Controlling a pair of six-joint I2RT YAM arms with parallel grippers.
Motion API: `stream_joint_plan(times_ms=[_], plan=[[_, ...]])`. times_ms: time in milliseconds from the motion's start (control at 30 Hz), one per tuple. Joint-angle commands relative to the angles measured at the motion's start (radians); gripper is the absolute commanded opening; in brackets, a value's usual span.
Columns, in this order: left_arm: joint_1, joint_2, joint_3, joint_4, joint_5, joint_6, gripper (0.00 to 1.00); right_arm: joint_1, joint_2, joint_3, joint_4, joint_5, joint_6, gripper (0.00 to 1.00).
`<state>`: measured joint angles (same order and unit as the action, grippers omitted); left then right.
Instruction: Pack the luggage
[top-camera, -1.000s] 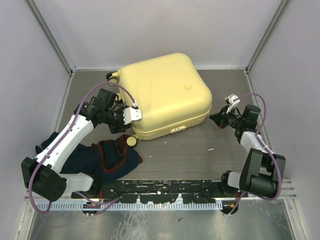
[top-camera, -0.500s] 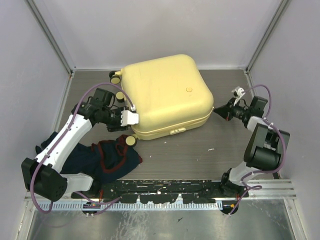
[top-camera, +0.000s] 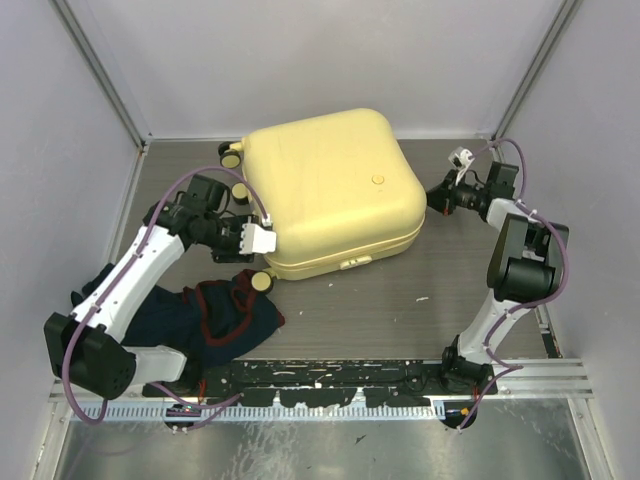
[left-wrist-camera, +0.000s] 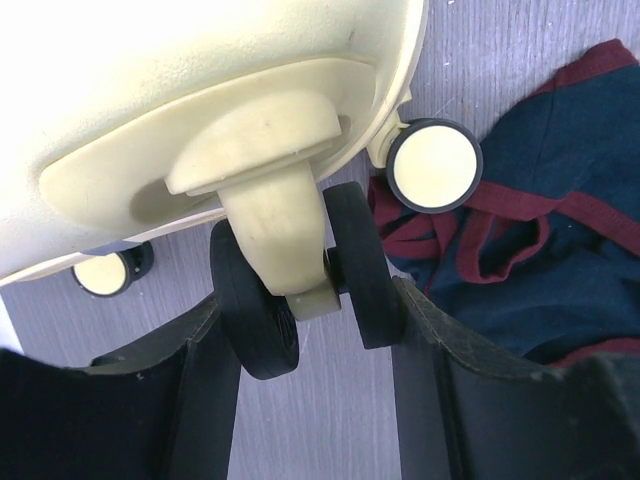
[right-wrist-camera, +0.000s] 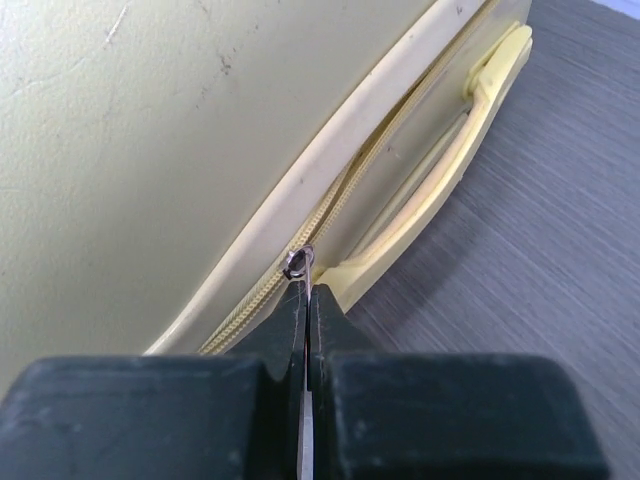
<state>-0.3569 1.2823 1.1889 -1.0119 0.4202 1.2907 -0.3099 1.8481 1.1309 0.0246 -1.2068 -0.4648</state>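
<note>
The luggage (top-camera: 330, 190), a pale yellow hard-shell case, lies closed and flat mid-table. My left gripper (top-camera: 248, 252) is at its near-left corner. In the left wrist view its fingers (left-wrist-camera: 308, 300) press from both sides on a black twin wheel (left-wrist-camera: 355, 265) under the shell (left-wrist-camera: 180, 80). My right gripper (top-camera: 432, 198) is at the case's right side. In the right wrist view its jaws (right-wrist-camera: 305, 290) are shut on the metal zipper pull (right-wrist-camera: 299, 263), beside the yellow handle (right-wrist-camera: 440, 190).
A navy garment with dark red trim (top-camera: 225, 315) lies crumpled at the near left, close to a cream wheel (left-wrist-camera: 432, 165). Grey walls enclose the table on three sides. The arm bases stand on a rail (top-camera: 330, 380) along the near edge.
My right gripper has moved away from me along the case's right side, still pinching the zipper pull. The case has turned slightly. The left gripper has kept its hold on the wheel.
</note>
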Motion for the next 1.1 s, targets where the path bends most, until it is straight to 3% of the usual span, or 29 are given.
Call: stream_joint_plan(times_ms=[0,133,267,367,533,733,900,1067], plan=[[0.009,0.007,0.030,-0.201,-0.057,0.031,0.07,0.018,-0.030,0.061,-0.026,0.073,-0.181,0.01],[0.013,-0.071,0.053,-0.232,0.029,-0.082,0.49,0.039,-0.080,-0.023,-0.049,0.067,-0.229,0.01],[0.013,-0.174,0.022,-0.235,0.063,-0.167,0.71,0.042,-0.091,-0.054,-0.074,0.071,-0.249,0.01],[0.013,-0.225,0.072,-0.284,0.116,-0.263,0.99,0.048,-0.099,-0.069,-0.076,0.076,-0.252,0.01],[0.059,-0.203,0.136,-0.212,0.116,-0.617,0.99,0.069,-0.105,-0.080,-0.079,0.076,-0.254,0.01],[0.301,0.048,0.277,-0.069,0.267,-0.981,0.80,0.096,-0.108,-0.071,-0.168,0.077,-0.325,0.01],[0.335,0.238,0.374,0.008,0.246,-1.136,0.71,0.122,-0.145,-0.114,-0.179,0.078,-0.339,0.01],[0.328,0.361,0.419,0.083,0.267,-1.192,0.59,0.140,-0.213,-0.185,-0.180,0.075,-0.337,0.01]])
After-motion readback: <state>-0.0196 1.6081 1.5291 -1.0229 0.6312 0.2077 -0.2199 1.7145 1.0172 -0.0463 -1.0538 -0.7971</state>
